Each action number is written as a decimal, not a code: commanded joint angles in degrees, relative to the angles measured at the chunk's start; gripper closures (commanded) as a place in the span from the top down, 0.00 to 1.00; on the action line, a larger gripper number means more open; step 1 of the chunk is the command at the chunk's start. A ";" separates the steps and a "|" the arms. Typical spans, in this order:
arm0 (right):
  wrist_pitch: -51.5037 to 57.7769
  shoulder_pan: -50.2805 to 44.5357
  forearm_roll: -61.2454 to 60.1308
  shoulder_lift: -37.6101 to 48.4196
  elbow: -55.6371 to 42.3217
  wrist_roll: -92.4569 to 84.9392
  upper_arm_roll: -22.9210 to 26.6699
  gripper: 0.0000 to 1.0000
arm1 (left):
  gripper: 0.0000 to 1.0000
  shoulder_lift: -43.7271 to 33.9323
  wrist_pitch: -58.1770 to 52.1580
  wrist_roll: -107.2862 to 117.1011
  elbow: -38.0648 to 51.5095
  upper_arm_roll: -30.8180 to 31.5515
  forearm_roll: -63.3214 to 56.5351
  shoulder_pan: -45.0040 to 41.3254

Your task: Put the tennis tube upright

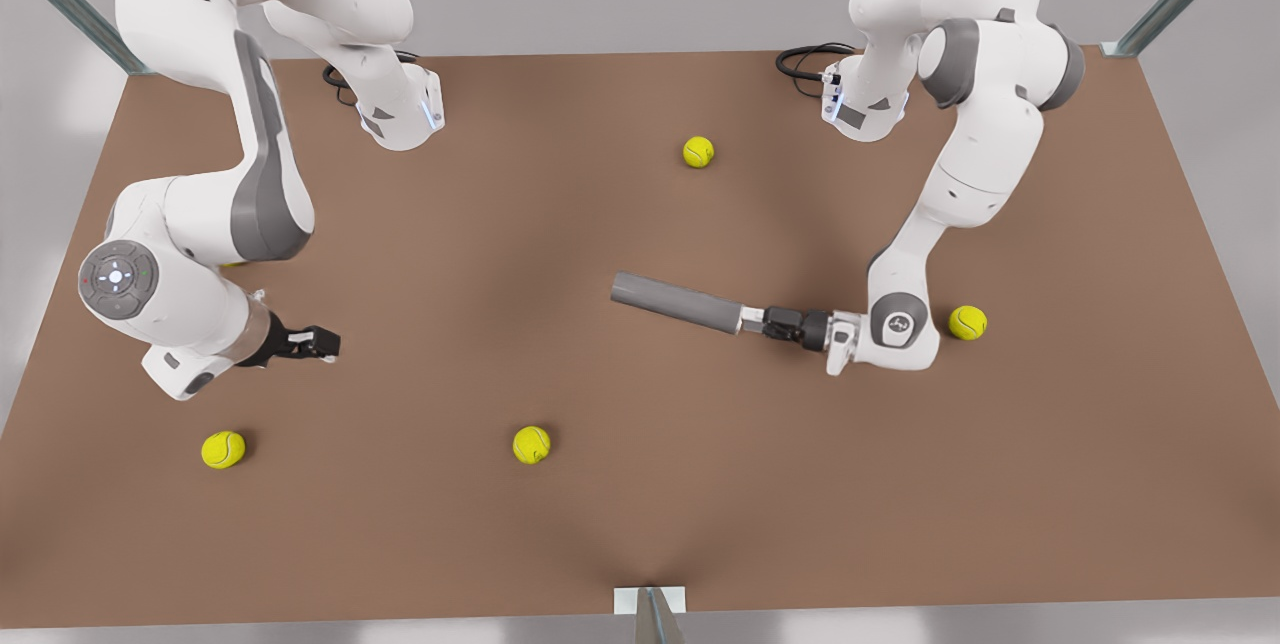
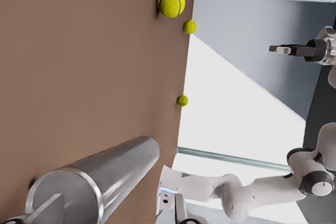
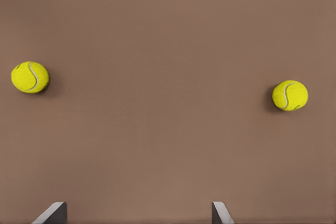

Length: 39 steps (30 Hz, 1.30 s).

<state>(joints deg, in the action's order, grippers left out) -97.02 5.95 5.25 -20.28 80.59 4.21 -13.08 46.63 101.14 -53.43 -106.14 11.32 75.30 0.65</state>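
Observation:
The tennis tube [image 1: 675,302] is a slim grey cylinder lying nearly level, on the brown table [image 1: 480,224] right of centre in the front view. My left gripper [image 1: 755,321] is open at its end that points to the front view's right. The left wrist view looks along the tube [image 2: 113,169] from its lighter rim [image 2: 79,179]. My right gripper [image 1: 325,342] waits on the front view's left, far from the tube. It faces down at the table, and its open fingertips [image 3: 52,213] stand wide apart with nothing between them.
Several yellow-green tennis balls lie loose: one at the back [image 1: 698,151], one beside the left arm's wrist [image 1: 967,322], two near the front [image 1: 222,449] [image 1: 531,444]. The right wrist view looks down on those two [image 3: 30,76] [image 3: 290,95]. Metal frame posts stand at the table's corners.

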 commanded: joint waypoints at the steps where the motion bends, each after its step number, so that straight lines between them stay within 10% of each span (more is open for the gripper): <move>1: 0.34 0.64 0.11 0.15 -0.08 0.98 -0.02 1.00 | 0.90 -0.05 0.02 -10.38 -0.12 0.02 1.07 -0.21; 39: 2.10 2.40 -0.33 0.24 -0.08 0.98 -0.19 1.00 | 0.36 1.01 3.10 -16.18 -2.49 2.57 1.25 -1.44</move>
<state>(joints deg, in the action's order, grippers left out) -94.94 8.33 4.91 -20.11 80.54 5.05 -13.25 47.62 104.35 -66.65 -108.65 13.86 76.60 -0.79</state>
